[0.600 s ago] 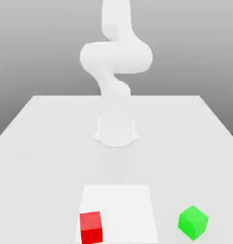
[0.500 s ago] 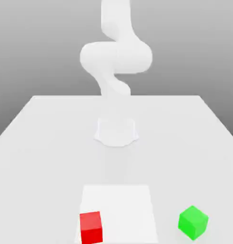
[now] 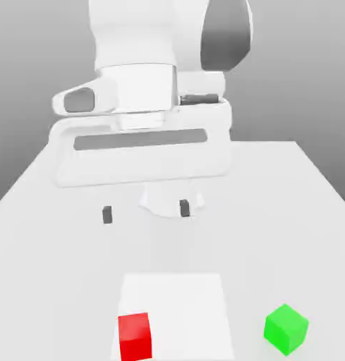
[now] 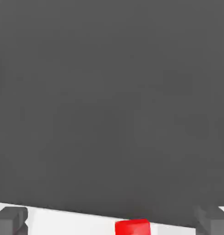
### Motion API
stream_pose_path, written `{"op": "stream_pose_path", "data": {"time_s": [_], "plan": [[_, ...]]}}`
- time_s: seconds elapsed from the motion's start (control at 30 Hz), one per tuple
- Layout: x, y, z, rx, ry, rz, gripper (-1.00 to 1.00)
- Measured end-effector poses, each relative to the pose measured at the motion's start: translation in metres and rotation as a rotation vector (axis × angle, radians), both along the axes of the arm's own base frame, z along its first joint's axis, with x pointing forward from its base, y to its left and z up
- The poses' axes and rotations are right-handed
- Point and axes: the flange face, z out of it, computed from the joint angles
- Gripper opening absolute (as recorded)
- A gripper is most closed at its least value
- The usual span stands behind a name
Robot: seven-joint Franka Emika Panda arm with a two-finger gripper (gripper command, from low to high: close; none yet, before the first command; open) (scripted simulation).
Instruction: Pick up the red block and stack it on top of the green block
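The red block (image 3: pixel 135 335) rests on the table at the near edge, on the exterior view's left, on the corner of a brighter white square patch (image 3: pixel 176 303). The green block (image 3: pixel 286 328) lies apart from it at the near edge on the exterior view's right, turned at an angle. My gripper (image 3: pixel 145 211) hangs above the table's middle, well behind both cubes, open with its two dark fingertips (image 3: pixel 107 215) wide apart and nothing between them. In the hand view the red block (image 4: pixel 133 227) shows between the two grey fingers (image 4: pixel 10 220).
The white table (image 3: pixel 55 240) spans the scene, its far edge behind the arm. The arm's round base (image 3: pixel 161 201) stands at the middle, partly behind the hand. The large white hand body (image 3: pixel 143 141) covers the upper middle of the exterior view.
The arm has swung forward: the hand with its open fingers now fills the upper exterior view, where before just the upright arm showed. Both blocks have stayed put.
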Motion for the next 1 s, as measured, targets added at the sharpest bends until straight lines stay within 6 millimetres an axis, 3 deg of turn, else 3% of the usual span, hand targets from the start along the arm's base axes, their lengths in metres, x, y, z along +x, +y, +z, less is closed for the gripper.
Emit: {"op": "stream_pose_path", "data": {"time_s": [0.23,0.37,0.4,0.63,0.8,0.9,1.0], "plan": [[-0.018,-0.016,-0.127,-0.047,0.188,0.044,0.0],[-0.02,-0.018,-0.182,-0.054,0.209,0.05,0.0],[-0.021,-0.019,-0.195,-0.054,0.21,0.05,-1.0],[-0.022,-0.019,-0.199,-0.054,0.211,0.05,-1.0],[-0.021,-0.012,-0.144,-0.054,0.211,0.07,-1.0],[-0.017,0.062,-0.129,-0.071,0.206,0.291,-1.0],[-0.025,0.137,-0.118,-0.094,0.198,0.515,-1.0]]}}
